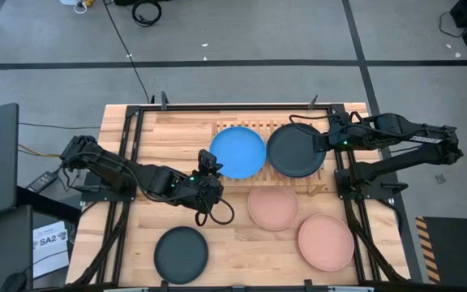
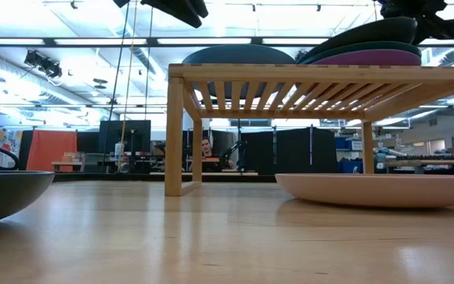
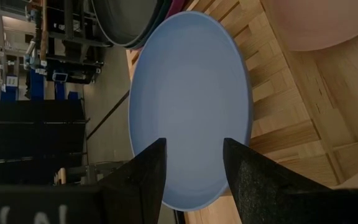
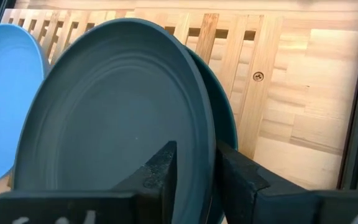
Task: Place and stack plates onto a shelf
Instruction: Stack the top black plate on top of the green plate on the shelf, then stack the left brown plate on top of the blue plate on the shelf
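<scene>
One charcoal plate (image 4: 110, 124) tilted, claw-held (image 4: 194, 168).

A white paper sheet (image 1: 49, 240) lying on the floor off the tabletop's (image 1: 242, 243) near left corner carries the black letters "SA2", with smaller print beneath that is too fine to read. The right arm's (image 1: 416, 139) dark housing, beyond the far right of the tabletop, bears a line of pale lettering that cannot be made out. Nothing else legible shows.
</scene>
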Available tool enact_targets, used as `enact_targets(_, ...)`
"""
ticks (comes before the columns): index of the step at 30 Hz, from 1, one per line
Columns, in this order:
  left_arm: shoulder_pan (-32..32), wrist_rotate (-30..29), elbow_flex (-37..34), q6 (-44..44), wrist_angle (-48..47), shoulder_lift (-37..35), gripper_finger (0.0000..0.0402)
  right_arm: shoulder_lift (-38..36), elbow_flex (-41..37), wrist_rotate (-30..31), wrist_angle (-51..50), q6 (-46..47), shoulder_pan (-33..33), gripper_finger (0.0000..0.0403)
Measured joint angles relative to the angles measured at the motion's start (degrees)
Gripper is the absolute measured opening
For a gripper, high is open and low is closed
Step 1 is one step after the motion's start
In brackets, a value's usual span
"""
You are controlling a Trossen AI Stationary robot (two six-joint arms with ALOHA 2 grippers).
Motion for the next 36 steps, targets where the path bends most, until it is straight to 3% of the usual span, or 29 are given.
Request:
enact_targets(16, 0.0, 0.0, 0.0, 0.0, 0.0, 0.0, 0.0165, 0.0, 0.0, 2.7, 0.0, -3.9, 0.0, 0.0149)
enact_targets(29, 0.0, 0.0, 0.0, 0.0, 0.0, 0.0, 0.0165, 0.0, 0.0, 3.5, -0.7, -13.2, 0.0, 0.0149)
enact_targets(36, 0.0, 0.0, 0.0, 0.0, 0.0, 0.0, 0.0165, 0.0, 0.0, 11.2, -0.7, -14.4, 0.0, 0.015)
